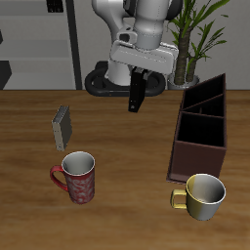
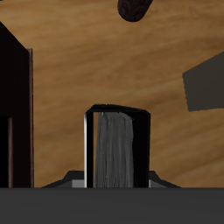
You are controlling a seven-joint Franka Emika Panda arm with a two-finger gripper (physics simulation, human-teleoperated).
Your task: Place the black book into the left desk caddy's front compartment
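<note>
I've got the black book (image 1: 138, 93) clamped in the gripper (image 1: 140, 74), hanging above the wooden table (image 1: 117, 146) near its back, well clear of the surface. It's a thin, flat slab, matte black cover, hanging slightly tilted. From the wrist view the book (image 2: 115, 149) shows edge-on: dark covers either side, a pale grey streaky page block between, square corners. Parts of the fingers themselves I can make out there, either side of the book, just above the grey body edge. The left desk caddy (image 1: 201, 127) stands apart from the book, nearer the table's front edge: long boxy shape, dark reddish-brown, open top, slanted dividers cutting it into three compartments, all flat panels. In the wrist view its dark wall (image 2: 17, 105) shows beside the book. The grey book (image 1: 62, 126) stands tilted on the table, well away. A red patterned mug (image 1: 77, 177) and a yellowish glossy mug (image 1: 201, 195) sit close to the front edge. Table is smooth wood grain, warm brown.
</note>
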